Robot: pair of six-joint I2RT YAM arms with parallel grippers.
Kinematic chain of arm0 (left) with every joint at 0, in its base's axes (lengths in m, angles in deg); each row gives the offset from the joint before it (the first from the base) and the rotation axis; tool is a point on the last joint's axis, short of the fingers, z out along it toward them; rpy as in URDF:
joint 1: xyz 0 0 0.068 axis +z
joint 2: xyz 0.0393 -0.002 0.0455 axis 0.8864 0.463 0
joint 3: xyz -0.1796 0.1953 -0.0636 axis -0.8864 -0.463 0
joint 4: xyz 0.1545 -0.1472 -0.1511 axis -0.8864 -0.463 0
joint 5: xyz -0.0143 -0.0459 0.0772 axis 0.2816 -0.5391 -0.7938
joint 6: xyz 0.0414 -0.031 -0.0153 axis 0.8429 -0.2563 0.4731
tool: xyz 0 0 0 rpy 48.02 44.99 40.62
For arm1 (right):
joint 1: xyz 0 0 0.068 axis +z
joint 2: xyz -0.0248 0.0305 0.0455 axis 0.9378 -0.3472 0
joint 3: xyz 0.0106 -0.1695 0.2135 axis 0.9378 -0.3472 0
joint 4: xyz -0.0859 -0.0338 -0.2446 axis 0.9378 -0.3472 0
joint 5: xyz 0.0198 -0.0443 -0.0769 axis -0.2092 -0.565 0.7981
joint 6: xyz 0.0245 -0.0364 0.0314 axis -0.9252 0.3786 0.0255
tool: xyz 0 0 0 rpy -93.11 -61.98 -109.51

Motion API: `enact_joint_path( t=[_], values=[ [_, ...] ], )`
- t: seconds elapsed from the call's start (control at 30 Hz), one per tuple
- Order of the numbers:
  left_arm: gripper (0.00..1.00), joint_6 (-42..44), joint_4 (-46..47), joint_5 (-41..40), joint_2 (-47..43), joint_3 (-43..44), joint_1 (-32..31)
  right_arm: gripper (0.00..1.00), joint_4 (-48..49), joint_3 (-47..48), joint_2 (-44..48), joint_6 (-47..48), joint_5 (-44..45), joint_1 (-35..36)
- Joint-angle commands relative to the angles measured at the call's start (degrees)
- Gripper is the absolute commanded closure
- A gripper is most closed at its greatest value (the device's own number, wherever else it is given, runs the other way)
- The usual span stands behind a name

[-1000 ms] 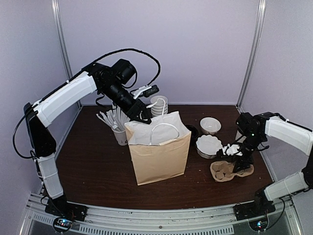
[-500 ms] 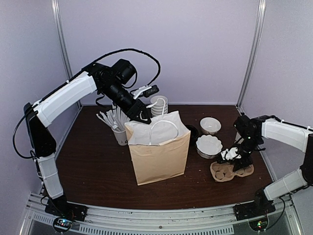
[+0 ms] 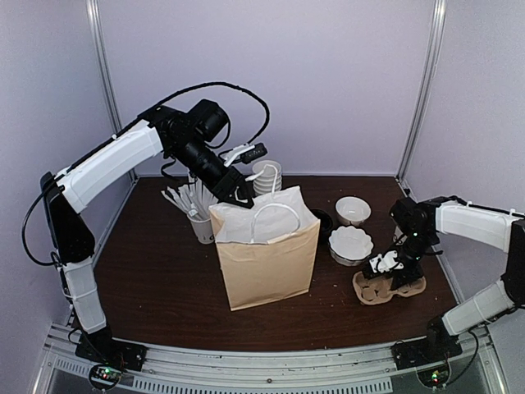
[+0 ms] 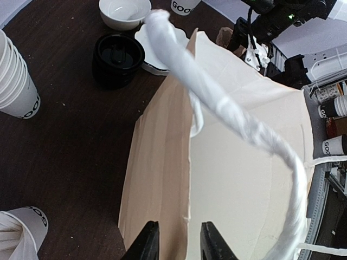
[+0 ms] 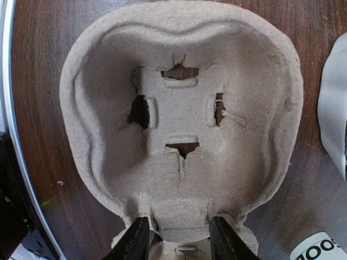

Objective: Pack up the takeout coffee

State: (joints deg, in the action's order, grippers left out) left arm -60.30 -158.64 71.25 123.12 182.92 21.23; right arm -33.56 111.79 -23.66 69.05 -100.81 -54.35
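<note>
Right gripper [image 5: 179, 239]: low over the carrier [image 5: 184, 124], jaws part-way closed on the pulp at its narrow middle. Pulp fills the gap and both fingers touch it. Carrier lies flat on the tabletop [image 3: 164, 279]; the well ahead of the fingers shows its slit bottom.

Position of the cup [image 5: 319, 250]: on the tabletop just beside the carrier, near the right gripper but not touching it. Only an edge with part of the black lettering shows, at the lower corner of the right wrist view. In the left wrist view it sits at the top edge, just past the bowl [image 4: 124, 11], cut off by the frame. Cannot tell whether it stands upright. The top view hides it behind the right arm.

Position of the lid [image 4: 116, 57]: black, on the tabletop between the bag [image 4: 162, 179] and the bowl. Not on the cup, and apart from both grippers.

Left gripper [image 4: 179, 241]: raised at the bag's top edge, back left corner. Jaws narrow, one finger outside the brown wall and one over the white inside, with the paper edge between them. Cannot tell whether they press the paper. Bag upright, mouth open, white handle [image 4: 227, 108] arching over it. The bag lies between this gripper and the cup.

Behind the bag: stack [image 4: 16, 81] and straw cup [image 4: 21, 233].
</note>
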Motion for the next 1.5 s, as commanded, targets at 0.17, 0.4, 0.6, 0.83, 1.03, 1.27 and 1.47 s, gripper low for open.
enact_joint_path(
  t=[0.17,0.4,0.6,0.83,1.03,1.27,1.47],
  values=[
    [0.71,1.2,0.2,0.7,0.4,0.1,0.2,0.57,0.2,-0.8,0.1,-0.3,2.3,-0.3],
    [0.71,1.4,0.2,0.7,0.4,0.0,0.2,0.57,3.2,-1.8,-1.0,-1.1,2.2,-0.2],
    [0.71,1.4,0.2,0.7,0.4,-0.1,0.2,0.61,4.1,-2.4,-1.0,-1.7,1.7,-0.2],
    [0.71,1.6,0.2,0.8,0.3,-0.3,0.2,0.69,0.0,-1.0,4.9,-2.0,0.2,0.0],
    [0.71,1.6,0.0,1.0,0.4,-0.4,0.2,0.7,-8.7,4.2,10.9,-5.0,-4.4,0.1],
    [0.8,2.1,-0.2,0.1,0.6,0.5,0.3,0.7,-11.1,17.8,16.8,-14.7,-22.0,0.8],
    [0.93,1.3,-0.6,0.7,1.3,2.2,0.3,0.7,-6.6,32.1,12.3,-24.7,-35.1,1.5]
  ],
)
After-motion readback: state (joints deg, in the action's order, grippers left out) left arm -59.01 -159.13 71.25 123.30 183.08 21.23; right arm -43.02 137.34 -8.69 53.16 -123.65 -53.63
